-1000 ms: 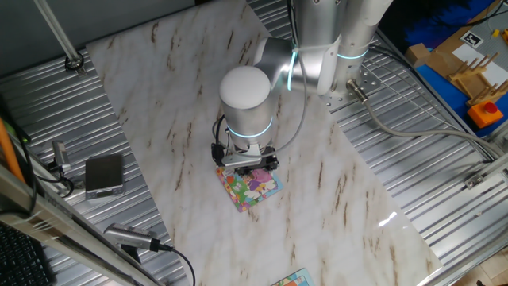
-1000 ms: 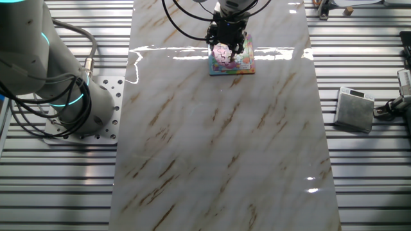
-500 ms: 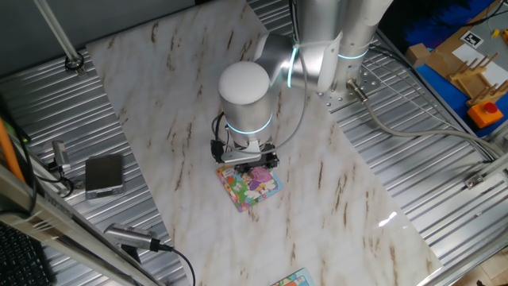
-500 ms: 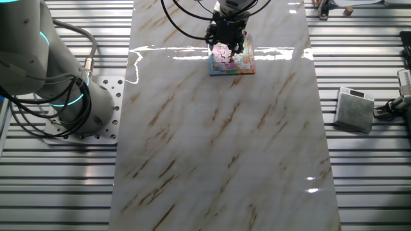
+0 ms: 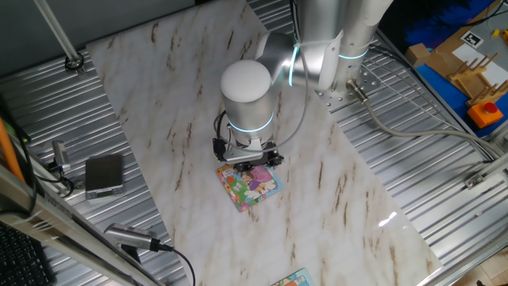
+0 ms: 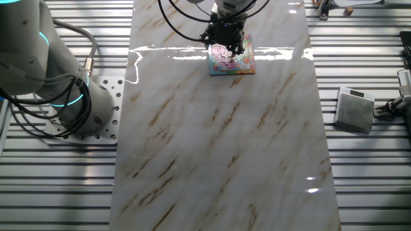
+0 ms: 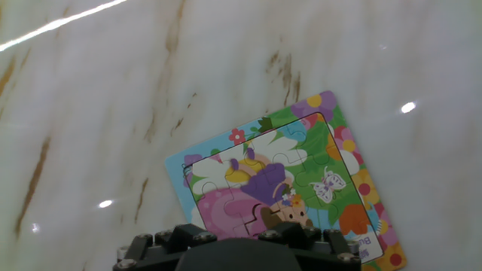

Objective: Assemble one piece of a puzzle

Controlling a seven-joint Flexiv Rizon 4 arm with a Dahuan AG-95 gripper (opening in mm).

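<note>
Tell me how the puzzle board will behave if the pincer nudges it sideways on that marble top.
The puzzle lies thin and flat on the glossy marble tabletop, so it would probably slide easily. Nothing visible pins it, so it may also turn. It looks light, and its loosely seated pieces might shift if jolted. The pincer is right above it.

Open marble (image 6: pixel 225 141) around puzzle (image 6: pixel 231 60)

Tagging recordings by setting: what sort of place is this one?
Most likely a robotics lab bench, not a home: a marble-patterned board lies on ribbed metal decking, the arm's base is bolted to it, and loose cables run alongside.
</note>
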